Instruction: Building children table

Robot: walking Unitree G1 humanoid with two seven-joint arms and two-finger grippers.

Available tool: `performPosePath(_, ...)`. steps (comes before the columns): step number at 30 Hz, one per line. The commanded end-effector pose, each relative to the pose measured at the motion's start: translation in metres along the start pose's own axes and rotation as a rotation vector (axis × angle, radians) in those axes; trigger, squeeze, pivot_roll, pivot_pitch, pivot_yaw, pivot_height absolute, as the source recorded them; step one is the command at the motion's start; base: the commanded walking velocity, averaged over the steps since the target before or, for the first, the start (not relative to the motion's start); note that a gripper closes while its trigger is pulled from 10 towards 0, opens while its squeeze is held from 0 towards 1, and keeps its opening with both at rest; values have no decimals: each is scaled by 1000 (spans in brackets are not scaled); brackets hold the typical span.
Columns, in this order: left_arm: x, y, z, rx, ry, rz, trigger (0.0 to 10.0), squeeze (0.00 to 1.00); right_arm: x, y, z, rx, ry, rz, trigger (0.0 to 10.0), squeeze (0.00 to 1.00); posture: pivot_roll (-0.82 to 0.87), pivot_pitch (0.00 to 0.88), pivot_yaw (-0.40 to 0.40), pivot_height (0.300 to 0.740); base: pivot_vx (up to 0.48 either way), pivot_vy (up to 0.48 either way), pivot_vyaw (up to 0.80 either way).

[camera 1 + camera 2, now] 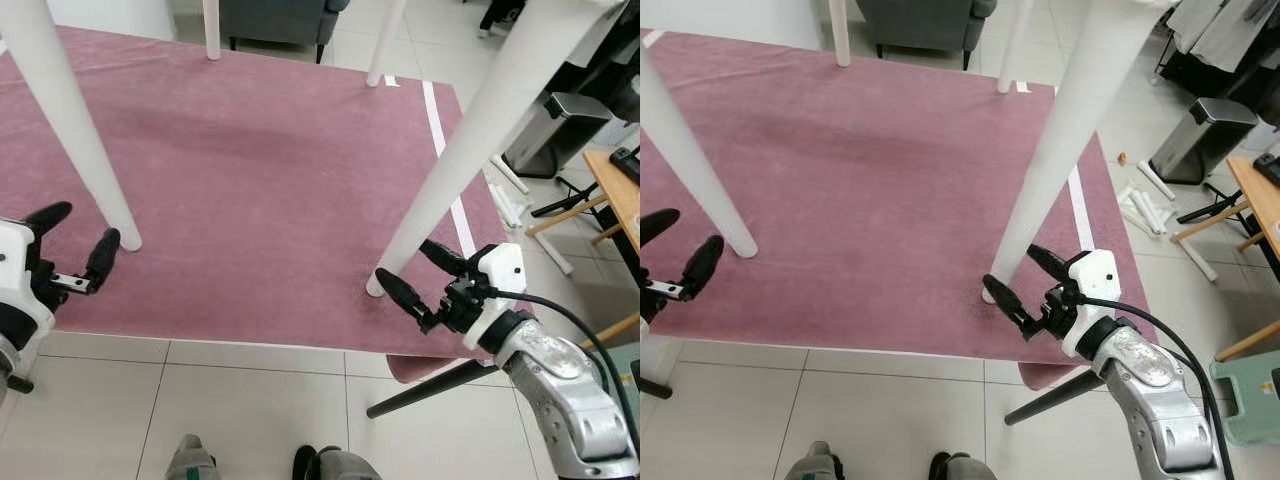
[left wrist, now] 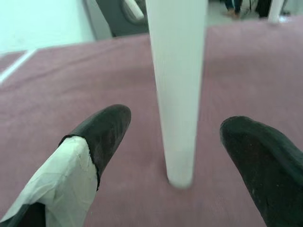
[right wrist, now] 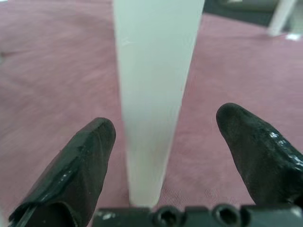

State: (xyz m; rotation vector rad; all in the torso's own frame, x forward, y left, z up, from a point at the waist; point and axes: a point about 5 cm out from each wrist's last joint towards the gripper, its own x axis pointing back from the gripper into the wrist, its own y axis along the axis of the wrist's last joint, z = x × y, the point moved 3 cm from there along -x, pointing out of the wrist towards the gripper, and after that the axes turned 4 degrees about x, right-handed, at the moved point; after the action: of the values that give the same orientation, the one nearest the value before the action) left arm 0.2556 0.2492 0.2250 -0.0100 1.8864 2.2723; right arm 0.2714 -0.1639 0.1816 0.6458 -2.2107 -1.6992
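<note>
a small white table stands on a work table covered with dusty-pink cloth (image 1: 260, 170), seen from above and close, so that mostly its four tapered round white legs show. the near right white leg (image 1: 470, 140) slants down to its foot at the cloth's front part, close to the cloth's right edge. the near left white leg (image 1: 75, 120) comes down to a foot near the cloth's front left. the two far white legs (image 1: 385, 40) end at the cloth's back edge, well apart from both grippers.

the right gripper (image 1: 425, 280) hangs low beside the foot of the near right leg, its two long black fingers (image 3: 85, 165) spread wide and released. in the right wrist view the leg (image 3: 154, 94) stands straight between the fingertips, with a gap of cloth on each side, so neither finger touches it.

the left gripper (image 1: 75, 240) is held low, just beside the foot of the near left leg, its fingers also parted and holding nothing. in the left wrist view that leg (image 2: 177, 90) rises between the two black fingertips (image 2: 102, 135), apart from both; one finger carries a white wrapping near its base.

to the right, off the work table, stand a silver pedal bin (image 1: 555, 130) and a light wooden desk edge (image 1: 618, 195) on pale floor tiles (image 1: 200, 410).
</note>
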Motion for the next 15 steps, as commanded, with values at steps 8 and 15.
performPosePath(8,-24,6,27,27,344,-63,10000,0,-14,2,14,-26,-45,-18,10000,0,156,139,-76,740,0,0,0)
performPosePath(15,-39,5,30,67,373,-80,10000,0,-27,7,16,-42,-119,-57,10000,0,153,130,-73,740,0,0,0)
